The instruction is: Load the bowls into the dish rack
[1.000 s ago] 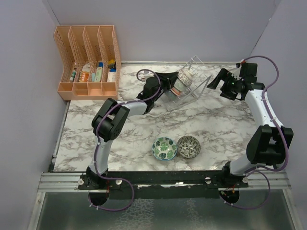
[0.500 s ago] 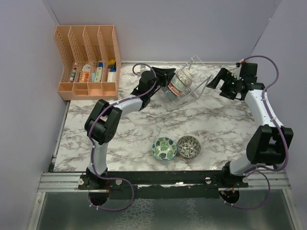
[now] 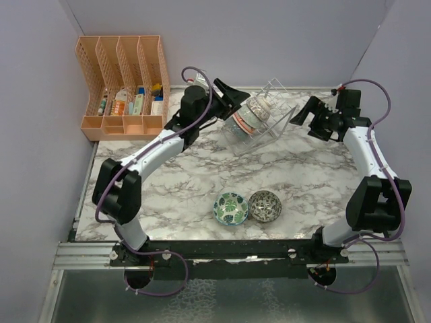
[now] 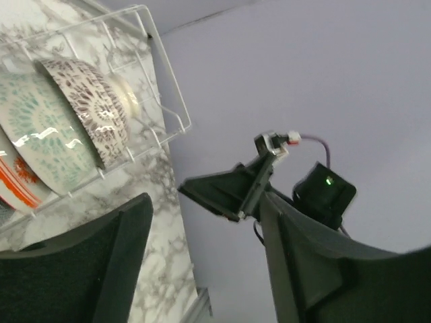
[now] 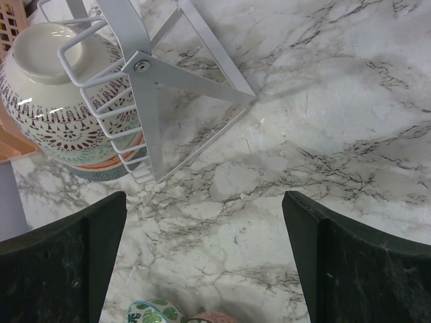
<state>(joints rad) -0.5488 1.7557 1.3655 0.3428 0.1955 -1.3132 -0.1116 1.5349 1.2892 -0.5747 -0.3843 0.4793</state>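
Note:
The white wire dish rack (image 3: pixel 277 123) stands at the back middle of the table. Four bowls stand on edge in it: a brown-patterned one (image 4: pixel 94 104), a teal-patterned one (image 4: pixel 40 134), a red-striped one (image 4: pixel 17 188) and a grey-teal one. A teal-green leaf bowl (image 3: pixel 231 208) and a brown-grey lattice bowl (image 3: pixel 264 206) sit side by side, touching, at the table's front. My left gripper (image 3: pixel 236 99) is open and empty, raised just left of the rack. My right gripper (image 3: pixel 303 113) is open and empty, just right of the rack.
An orange slotted organizer (image 3: pixel 124 84) holding small items stands at the back left. Grey walls close the back and both sides. In the right wrist view the rack (image 5: pixel 151 114) is at upper left and the leaf bowl (image 5: pixel 145 313) at the bottom edge.
My left gripper has pulled up and back from the bowls in the rack, and the arm has stretched out. The bowls stay in the rack. The right arm has not moved.

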